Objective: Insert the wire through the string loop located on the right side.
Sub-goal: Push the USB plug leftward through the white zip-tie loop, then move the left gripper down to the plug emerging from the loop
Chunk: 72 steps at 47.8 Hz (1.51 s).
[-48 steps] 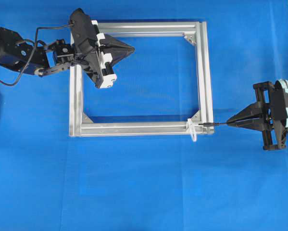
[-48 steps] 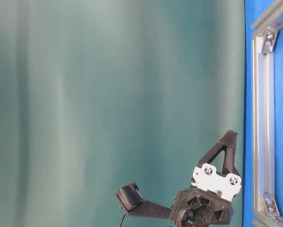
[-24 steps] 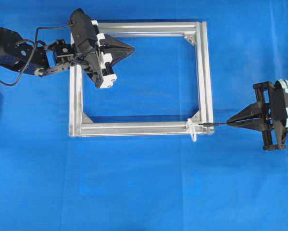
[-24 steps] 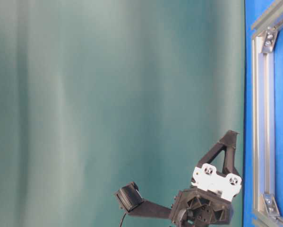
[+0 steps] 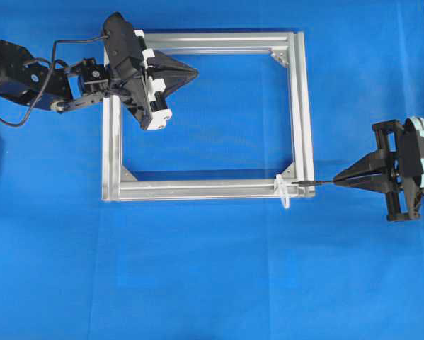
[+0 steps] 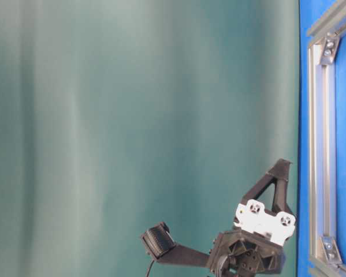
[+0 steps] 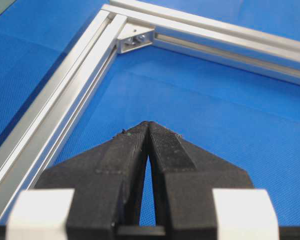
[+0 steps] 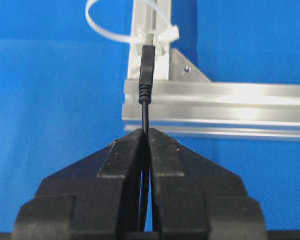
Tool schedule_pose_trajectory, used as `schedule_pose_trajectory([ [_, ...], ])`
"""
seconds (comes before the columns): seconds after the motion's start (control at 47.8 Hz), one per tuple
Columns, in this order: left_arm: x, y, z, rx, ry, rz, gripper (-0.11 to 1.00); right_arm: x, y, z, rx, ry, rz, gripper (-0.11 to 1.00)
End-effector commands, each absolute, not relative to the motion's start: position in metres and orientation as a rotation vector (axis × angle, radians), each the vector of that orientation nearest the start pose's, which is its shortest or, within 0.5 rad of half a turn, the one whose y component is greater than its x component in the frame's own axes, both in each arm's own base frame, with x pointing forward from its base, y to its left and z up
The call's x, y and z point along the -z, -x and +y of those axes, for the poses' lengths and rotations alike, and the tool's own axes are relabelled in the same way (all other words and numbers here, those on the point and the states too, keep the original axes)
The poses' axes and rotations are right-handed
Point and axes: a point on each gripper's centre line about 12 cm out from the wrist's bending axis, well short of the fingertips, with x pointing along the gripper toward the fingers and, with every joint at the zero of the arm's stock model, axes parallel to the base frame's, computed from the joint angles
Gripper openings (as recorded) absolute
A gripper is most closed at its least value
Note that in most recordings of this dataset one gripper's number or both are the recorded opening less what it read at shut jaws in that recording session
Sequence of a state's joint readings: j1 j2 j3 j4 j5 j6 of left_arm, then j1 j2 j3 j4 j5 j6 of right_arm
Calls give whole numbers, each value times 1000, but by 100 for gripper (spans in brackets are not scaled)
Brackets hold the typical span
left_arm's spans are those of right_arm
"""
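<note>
My right gripper (image 5: 337,181) (image 8: 145,131) is shut on the thin black wire (image 8: 145,112), just behind its thicker plug (image 8: 147,65) (image 5: 307,184). The plug points at the silver frame's (image 5: 300,106) near right corner and its tip reaches the white string loop (image 8: 134,37) (image 5: 284,193) tied round the bar there. I cannot tell whether the tip is inside the loop. My left gripper (image 5: 195,71) (image 7: 148,123) is shut on nothing and hovers inside the frame's far left corner. It also shows in the table-level view (image 6: 283,165), above the frame (image 6: 314,144).
The rectangular aluminium frame lies flat on a blue cloth (image 5: 212,269), with silver corner brackets (image 7: 134,40) (image 8: 187,67) inside its corners. Blue cloth stretches in front of the frame and to its right around my right arm.
</note>
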<state>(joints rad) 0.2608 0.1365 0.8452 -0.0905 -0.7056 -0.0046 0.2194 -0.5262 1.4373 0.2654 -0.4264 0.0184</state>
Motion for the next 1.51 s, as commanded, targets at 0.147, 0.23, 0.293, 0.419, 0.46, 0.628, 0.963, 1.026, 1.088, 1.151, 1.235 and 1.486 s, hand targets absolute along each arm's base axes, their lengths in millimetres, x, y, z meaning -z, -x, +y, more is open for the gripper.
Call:
schedule_pose_trajectory([
  [0.147, -151, -370, 104, -321, 87, 215, 0, -131, -201, 31, -41, -172, 473, -4],
  [0.23, -150, -369, 104, -322, 86, 219, 0, -130, -207, 31, -37, -169, 468, -4],
  [0.293, -150, -369, 104, -321, 85, 219, 0, -130, -211, 32, -33, -166, 464, -4],
  [0.419, -149, -368, 104, -321, 85, 220, 0, -128, -222, 33, -25, -160, 453, -4],
  [0.46, -149, -368, 104, -321, 84, 221, 0, -127, -225, 33, -24, -158, 452, -4],
  [0.628, -149, -368, 104, -320, 81, 221, 0, -125, -240, 36, -19, -153, 458, -4],
  [0.963, -149, -368, 104, -320, 82, 221, 0, -122, -262, 40, -18, -144, 462, -4],
  [1.026, -149, -368, 104, -319, 80, 221, 0, -123, -262, 40, -18, -141, 459, -4],
  [1.088, -150, -369, 104, -320, 81, 219, 0, -123, -262, 40, -18, -141, 453, -4],
  [1.151, -150, -369, 104, -320, 81, 219, 0, -123, -262, 40, -18, -139, 453, -4],
  [1.235, -150, -369, 104, -320, 81, 219, 0, -123, -262, 40, -18, -139, 453, -4],
  [1.486, -149, -369, 102, -314, 80, 221, 0, -123, -262, 40, -18, -139, 453, -4],
])
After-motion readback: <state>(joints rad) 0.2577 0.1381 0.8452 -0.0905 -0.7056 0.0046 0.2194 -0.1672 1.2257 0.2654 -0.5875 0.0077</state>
